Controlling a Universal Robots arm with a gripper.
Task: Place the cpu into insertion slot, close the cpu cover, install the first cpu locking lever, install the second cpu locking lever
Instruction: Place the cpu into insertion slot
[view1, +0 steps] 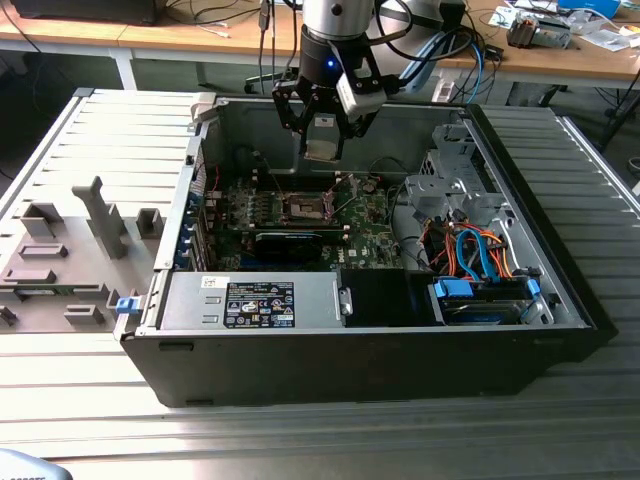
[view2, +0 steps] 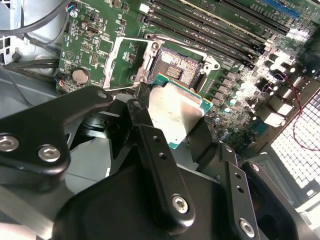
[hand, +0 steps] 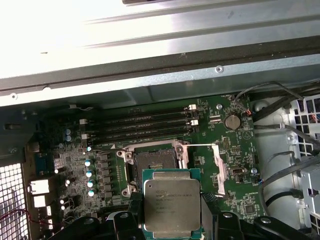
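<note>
My gripper (view1: 322, 150) hangs above the open computer case, shut on the cpu (view1: 322, 138), a flat square chip with a silvery face. In both wrist views the cpu (view2: 175, 112) (hand: 171, 205) sits between the black fingers (view2: 150, 145), held well above the green motherboard (view1: 375, 228) and a little to one side of the insertion slot (view2: 175, 67) (hand: 152, 162). The slot (view1: 305, 208) lies uncovered, its dark centre bare. The cpu cover (view2: 112, 57) (hand: 216, 167) is swung open beside the slot, tilted up as a silvery frame.
Memory slots (hand: 145, 125) run along the far side of the socket. A long black card (view1: 290, 245) lies in front of it. A drive cage with blue and orange cables (view1: 475, 255) is at the exterior view's right. A grey fixture (view1: 70, 250) lies outside the case at the left.
</note>
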